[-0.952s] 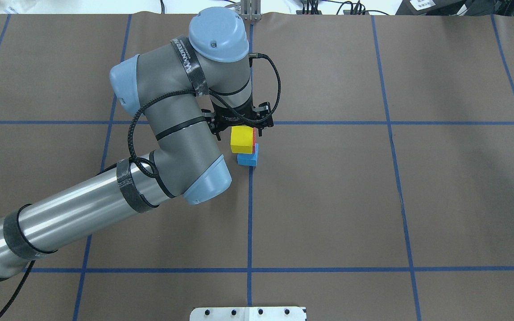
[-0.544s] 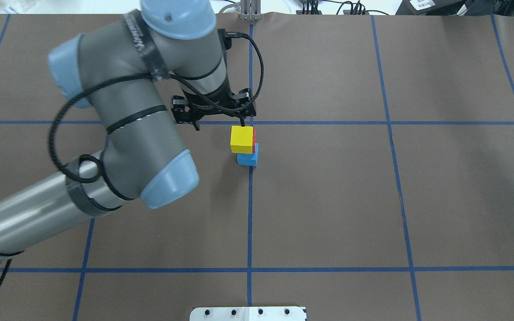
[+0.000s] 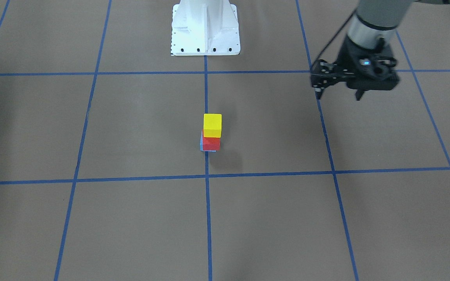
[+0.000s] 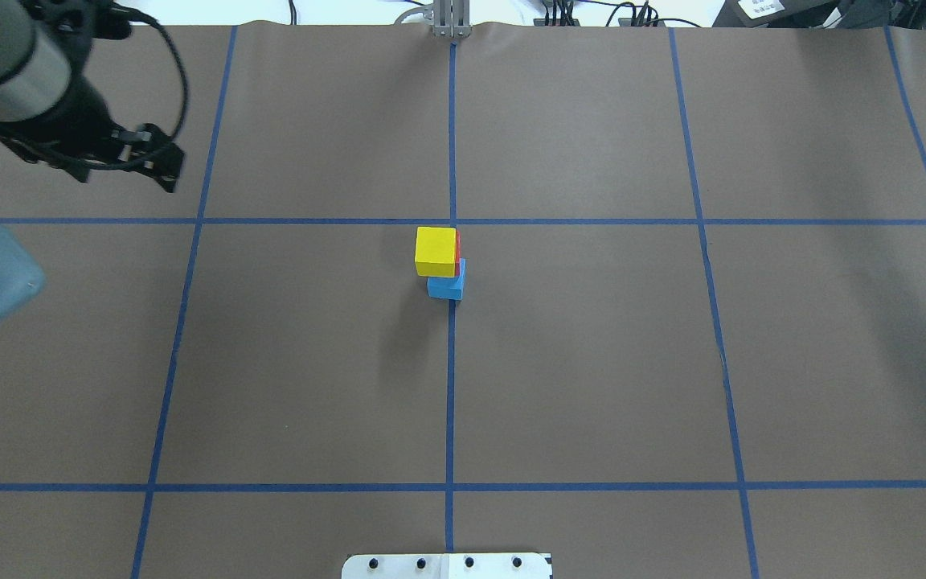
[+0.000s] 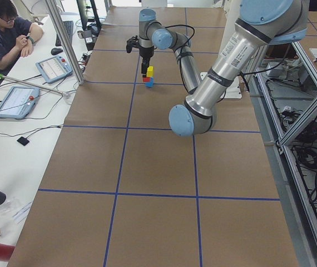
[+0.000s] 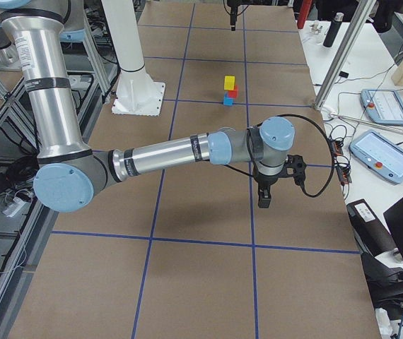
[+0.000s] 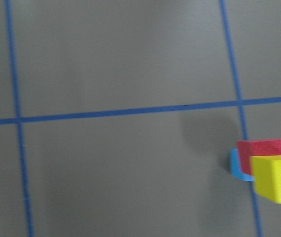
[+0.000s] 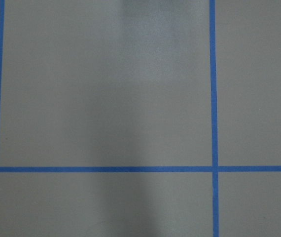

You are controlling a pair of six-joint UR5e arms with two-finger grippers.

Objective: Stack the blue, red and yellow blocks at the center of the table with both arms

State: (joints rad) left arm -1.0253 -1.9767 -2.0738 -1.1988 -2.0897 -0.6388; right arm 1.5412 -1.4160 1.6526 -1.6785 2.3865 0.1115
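Already the job looks all but finished. Nearest, at the robot's edge of the surface (image 4: 592,386), sits the white mount plate (image 4: 447,565). Farther out, at the centre, the tower stands on the middle tape line, just on the near side of a cross line. The blue block (image 4: 447,289) is on the surface, the red block (image 3: 211,143) on it, and the yellow block (image 4: 436,251) on top. Nothing touches it. The layers are not quite flush, and a sliver of blue peeks out beside the red in the front-facing view, yet the tower stands upright. Well off to its right, the right fingers (image 6: 264,200) hang above the surface. They show only from the table's end, so I cannot tell whether they are spread or closed. Farthest, beyond the cross line and well to the left, the left fingers (image 3: 359,95) are released, spread wide with nothing between them, raised off the surface. As I judge it, all three blocks are placed and no stacking is left; at most the arms need to park.
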